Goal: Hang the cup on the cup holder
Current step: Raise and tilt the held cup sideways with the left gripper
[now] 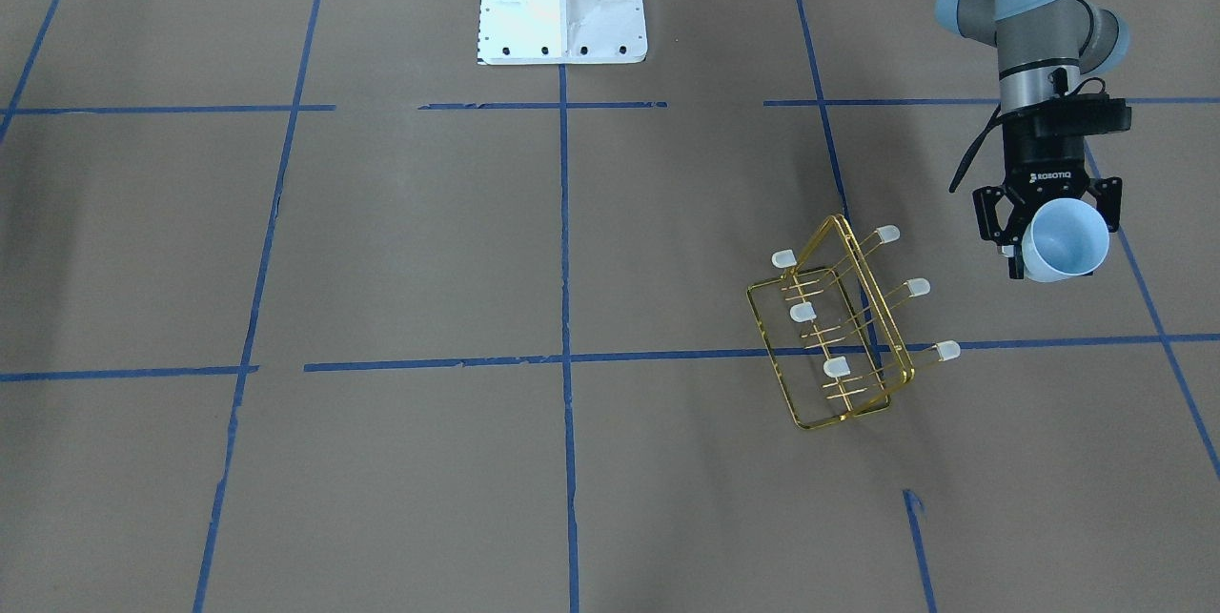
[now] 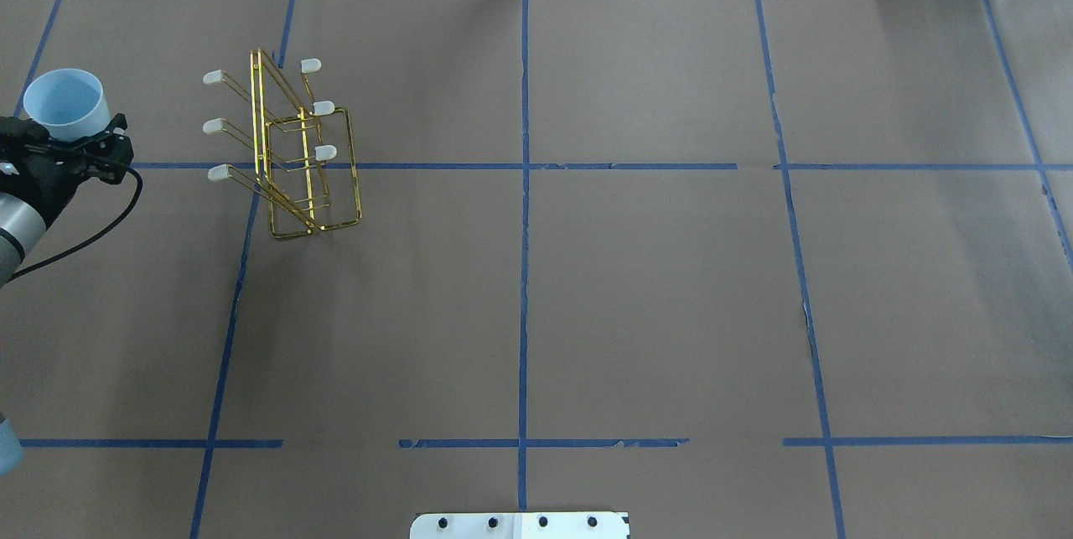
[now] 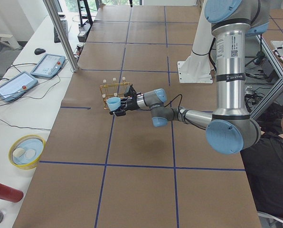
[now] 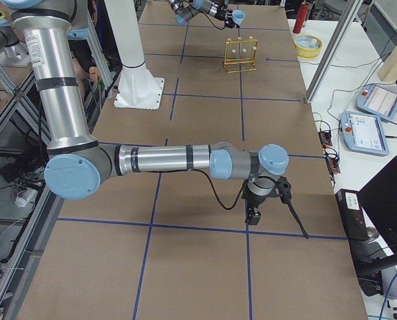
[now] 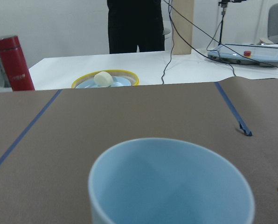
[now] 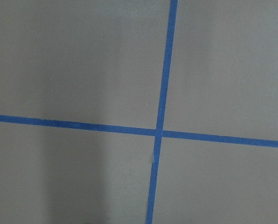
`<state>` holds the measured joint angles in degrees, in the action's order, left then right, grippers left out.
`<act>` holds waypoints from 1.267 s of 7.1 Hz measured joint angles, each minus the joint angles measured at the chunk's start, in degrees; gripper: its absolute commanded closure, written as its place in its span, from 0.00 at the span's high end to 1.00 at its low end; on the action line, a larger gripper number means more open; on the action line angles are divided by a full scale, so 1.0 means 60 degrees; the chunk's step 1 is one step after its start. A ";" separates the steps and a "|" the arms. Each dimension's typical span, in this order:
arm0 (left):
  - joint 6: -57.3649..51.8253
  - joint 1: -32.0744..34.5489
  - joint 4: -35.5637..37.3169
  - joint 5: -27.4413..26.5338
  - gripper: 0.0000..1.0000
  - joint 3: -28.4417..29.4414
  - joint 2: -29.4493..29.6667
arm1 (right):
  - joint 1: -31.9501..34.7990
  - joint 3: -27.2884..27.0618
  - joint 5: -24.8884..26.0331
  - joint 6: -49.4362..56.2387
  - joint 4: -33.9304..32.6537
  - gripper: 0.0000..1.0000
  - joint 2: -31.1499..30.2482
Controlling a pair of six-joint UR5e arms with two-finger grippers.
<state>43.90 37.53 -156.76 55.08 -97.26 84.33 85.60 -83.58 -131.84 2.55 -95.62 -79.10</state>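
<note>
My left gripper [image 1: 1047,236] is clamped on the cup [image 1: 1069,241], seemingly above the tabletop [image 1: 381,260], near the cup holder [image 1: 843,322] but not touching it. My right gripper is open and empty.

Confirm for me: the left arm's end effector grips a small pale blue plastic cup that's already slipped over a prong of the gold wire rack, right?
Not quite. The left end effector does grip the small pale blue plastic cup, but holds it clear of the gold wire rack, on no prong; the exterior front-facing view shows this.
</note>
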 measured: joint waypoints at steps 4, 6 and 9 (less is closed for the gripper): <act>-0.3482 0.0068 0.0214 -0.0014 0.00 -0.0332 -0.0110 | 0.0000 0.0000 0.0000 0.0000 0.0000 1.00 0.0000; -0.5975 0.0164 0.0311 -0.0321 0.00 -0.0771 -0.0302 | 0.0000 0.0000 0.0000 0.0000 0.0000 1.00 0.0000; -0.9391 0.0180 0.0340 -0.1589 0.00 -0.1008 -0.0383 | 0.0000 0.0000 0.0000 0.0000 0.0000 1.00 0.0000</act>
<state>-12.44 38.62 -154.72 45.55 -103.31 82.03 85.61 -83.59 -131.84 2.55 -95.62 -79.10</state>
